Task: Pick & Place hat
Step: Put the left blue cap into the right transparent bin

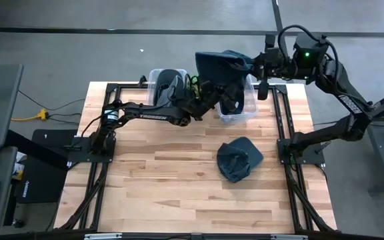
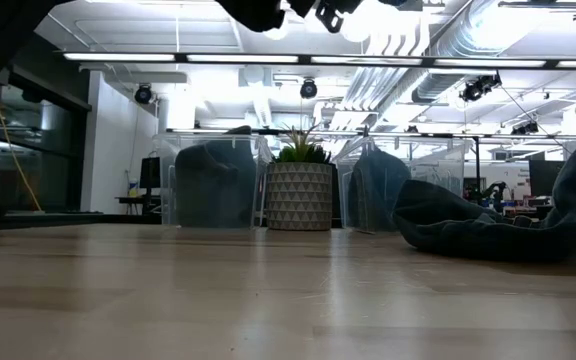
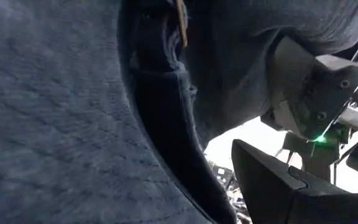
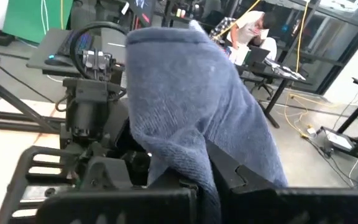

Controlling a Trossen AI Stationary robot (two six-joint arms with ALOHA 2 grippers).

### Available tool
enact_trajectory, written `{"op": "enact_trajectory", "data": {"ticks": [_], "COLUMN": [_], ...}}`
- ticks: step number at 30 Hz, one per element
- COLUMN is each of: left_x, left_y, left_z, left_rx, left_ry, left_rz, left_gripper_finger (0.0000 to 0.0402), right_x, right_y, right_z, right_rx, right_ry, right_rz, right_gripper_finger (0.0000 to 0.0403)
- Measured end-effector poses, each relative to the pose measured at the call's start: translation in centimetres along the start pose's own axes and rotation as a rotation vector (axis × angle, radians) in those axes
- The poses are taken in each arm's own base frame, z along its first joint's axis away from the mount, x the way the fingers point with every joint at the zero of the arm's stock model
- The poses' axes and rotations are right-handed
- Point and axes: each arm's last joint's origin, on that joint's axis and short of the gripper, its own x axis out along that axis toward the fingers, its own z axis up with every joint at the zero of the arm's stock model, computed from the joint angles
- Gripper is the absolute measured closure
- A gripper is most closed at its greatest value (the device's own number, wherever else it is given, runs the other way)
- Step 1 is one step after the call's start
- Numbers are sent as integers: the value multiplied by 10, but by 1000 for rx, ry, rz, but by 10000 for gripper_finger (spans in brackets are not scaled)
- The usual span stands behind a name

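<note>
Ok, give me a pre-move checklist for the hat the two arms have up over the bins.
1. Right gripper shut on the raised hat: ok.
2. Left gripper holding the same hat: cannot tell; its jaws are hidden by fabric.
3. Hat lifted off the table: ok.
4. Hat over the right-hand clear bin: ok.
5. Second hat lying on the table, apart from both arms: ok.

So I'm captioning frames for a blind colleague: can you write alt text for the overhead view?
Seen from above, both arms meet over the clear bins at the table's far edge, holding a dark blue hat up between them. The right gripper is shut on the hat; the left gripper reaches in from below-left. A second hat lies crumpled on the wooden table.
</note>
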Motion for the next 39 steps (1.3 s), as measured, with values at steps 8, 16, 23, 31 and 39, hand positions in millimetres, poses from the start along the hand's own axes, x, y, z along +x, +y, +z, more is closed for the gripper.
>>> {"op": "enact_trajectory", "data": {"ticks": [8, 16, 23, 31, 39], "left_x": [2, 3, 3, 3, 4], "left_y": [4, 8, 8, 9, 9], "left_z": [1, 2, 2, 2, 2], "left_rx": [9, -13, -16, -38, -38], "left_ry": [-6, -6, -5, -6, -7], "left_rz": [24, 12, 12, 16, 19], "left_gripper_finger": [195, 195, 195, 195, 195], "right_x": [-16, -19, -22, -25, -26], "right_y": [3, 5, 8, 11, 14], "right_z": [1, -1, -5, -11, -18], "right_rx": [30, 69, 119, 164, 203], "right_ry": [3, 25, 65, 117, 194], "right_rz": [0, 12, 64, 115, 135], "right_gripper_finger": [403, 403, 403, 403, 403]}}
